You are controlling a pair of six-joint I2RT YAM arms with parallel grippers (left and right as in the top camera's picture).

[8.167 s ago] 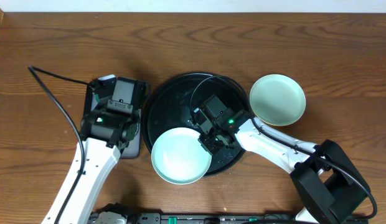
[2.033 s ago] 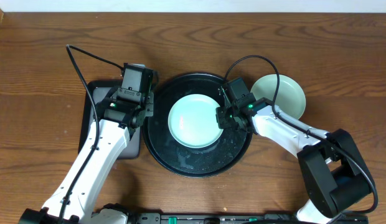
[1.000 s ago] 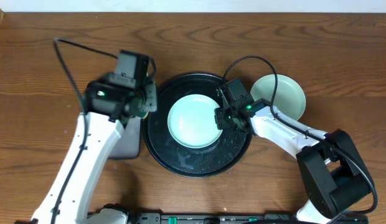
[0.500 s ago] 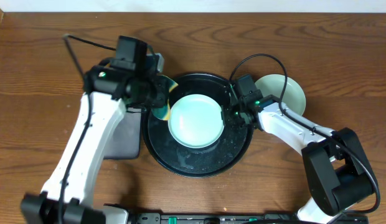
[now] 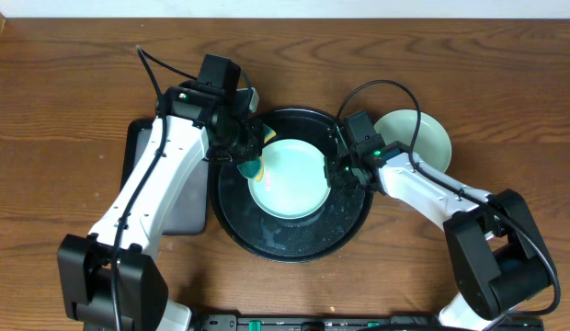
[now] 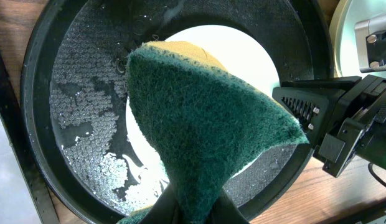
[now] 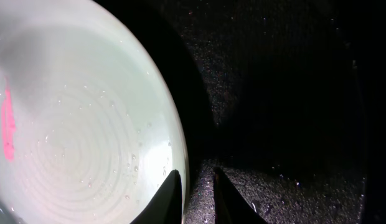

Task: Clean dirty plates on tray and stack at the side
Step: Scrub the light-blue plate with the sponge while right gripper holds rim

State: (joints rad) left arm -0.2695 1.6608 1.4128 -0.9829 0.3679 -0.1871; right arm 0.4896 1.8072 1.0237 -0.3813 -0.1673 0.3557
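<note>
Two plates show from overhead. A pale mint round plastic plate (image 5: 290, 179) lies flat in the middle of the large round glossy black tray (image 5: 294, 246), whose floor is beaded with water. Through the right wrist camera we make out a small reddish smear (image 7: 7, 121) on the plate's inner face, with fine droplets scattered across it. The second pale round plate (image 5: 423, 138) sits off the tray on the brown wooden table (image 5: 64, 92), just beside the tray's right rim. The right arm hides its near edge.

The left gripper (image 5: 244, 152) hangs over the tray's upper left, clamped on a green-and-yellow scouring sponge (image 5: 253, 167). The sponge reaches over the mint plate's left edge, and from the left wrist camera its green face covers much of the plate. We cannot tell whether it touches the plate.

The right gripper (image 5: 336, 173) is low at the mint plate's right edge. Its fingertips (image 7: 169, 199) stand only narrowly apart, one over the plate's rim and the other over the wet tray floor just outside it. We cannot tell whether they pinch the rim.

Close beside the round tray on its left, a smaller rectangular black tray with a grey inside (image 5: 135, 152) lies partly under the left arm.
</note>
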